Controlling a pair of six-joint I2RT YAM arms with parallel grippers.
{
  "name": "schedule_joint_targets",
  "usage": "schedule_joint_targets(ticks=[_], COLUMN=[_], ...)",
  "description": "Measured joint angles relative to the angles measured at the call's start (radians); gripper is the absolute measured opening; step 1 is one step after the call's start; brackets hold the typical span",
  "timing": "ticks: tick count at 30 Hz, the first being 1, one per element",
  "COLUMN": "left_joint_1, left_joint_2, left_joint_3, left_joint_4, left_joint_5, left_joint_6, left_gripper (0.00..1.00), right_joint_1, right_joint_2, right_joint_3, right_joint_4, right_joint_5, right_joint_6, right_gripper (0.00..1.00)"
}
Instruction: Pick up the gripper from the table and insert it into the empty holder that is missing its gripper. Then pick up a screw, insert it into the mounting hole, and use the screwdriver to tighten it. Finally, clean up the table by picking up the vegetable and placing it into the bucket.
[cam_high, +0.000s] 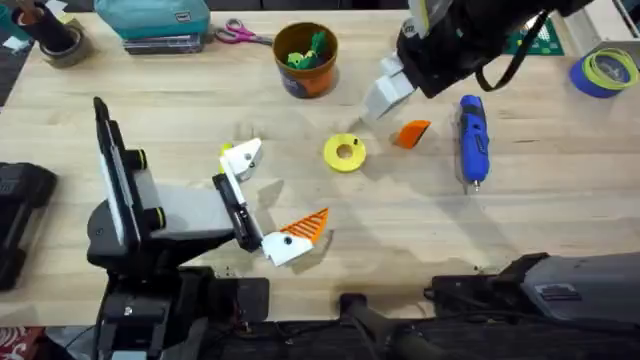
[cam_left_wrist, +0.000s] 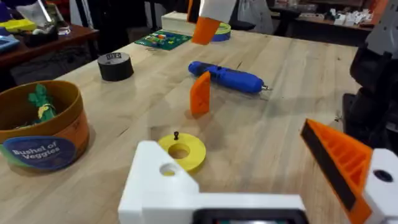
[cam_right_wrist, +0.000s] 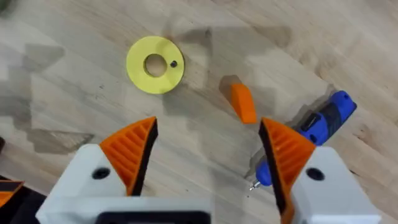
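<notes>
The right gripper (cam_right_wrist: 208, 149) hangs above the table with its orange-padded jaws spread wide and nothing between them, and that loose orange wedge stands on the wood just ahead of the gap, a touch toward the finger on the screwdriver (cam_right_wrist: 311, 127) side. From overhead the wedge (cam_high: 412, 132) sits between the yellow ring (cam_high: 345, 152) and the blue screwdriver, right beside the right arm's white finger, so the right arm is clearly the nearer one. Its long axis looks angled to the jaw line, so I'd expect a small wrist turn before closing. The left gripper (cam_high: 262, 205) waits open nearer the bases, one holder (cam_left_wrist: 165, 180) bare. Pale bare wood table (cam_high: 560, 225), room around the wedge; the bucket (cam_high: 306, 60) stands well apart
</notes>
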Motion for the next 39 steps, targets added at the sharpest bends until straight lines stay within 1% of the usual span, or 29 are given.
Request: schedule_joint_targets(ticks=[6, 7, 8, 11, 22, 26, 33, 39], left_joint_1=[0.0, 0.0, 0.0, 0.0, 0.0, 0.0, 0.0, 0.0], left_joint_2=[0.0, 0.0, 0.0, 0.0, 0.0, 0.0, 0.0, 0.0], left_joint_3=[0.0, 0.0, 0.0, 0.0, 0.0, 0.0, 0.0, 0.0], left_joint_4=[0.0, 0.0, 0.0, 0.0, 0.0, 0.0, 0.0, 0.0], left_joint_5=[0.0, 0.0, 0.0, 0.0, 0.0, 0.0, 0.0, 0.0], left_joint_6=[0.0, 0.0, 0.0, 0.0, 0.0, 0.0, 0.0, 0.0], left_gripper=[0.986, 0.986, 0.986, 0.986, 0.985, 0.986, 0.985, 0.985], right_joint_1=[-0.029, -0.04, -0.075, -0.11, -0.17, -0.197, -0.236, -0.239], right_joint_2=[0.0, 0.0, 0.0, 0.0, 0.0, 0.0, 0.011, 0.098], right_joint_3=[-0.052, -0.064, -0.092, -0.122, -0.239, -0.274, -0.291, -0.291], right_joint_4=[0.0, 0.0, 0.0, 0.008, 0.108, 0.149, 0.178, 0.205], right_joint_5=[0.003, 0.003, 0.003, 0.003, 0.002, -0.016, -0.051, -0.07], right_joint_6=[-0.019, -0.022, -0.023, -0.023, -0.067, -0.087, -0.106, -0.117], right_gripper=[0.996, 0.996, 0.995, 0.995, 0.997, 0.997, 0.995, 0.995])
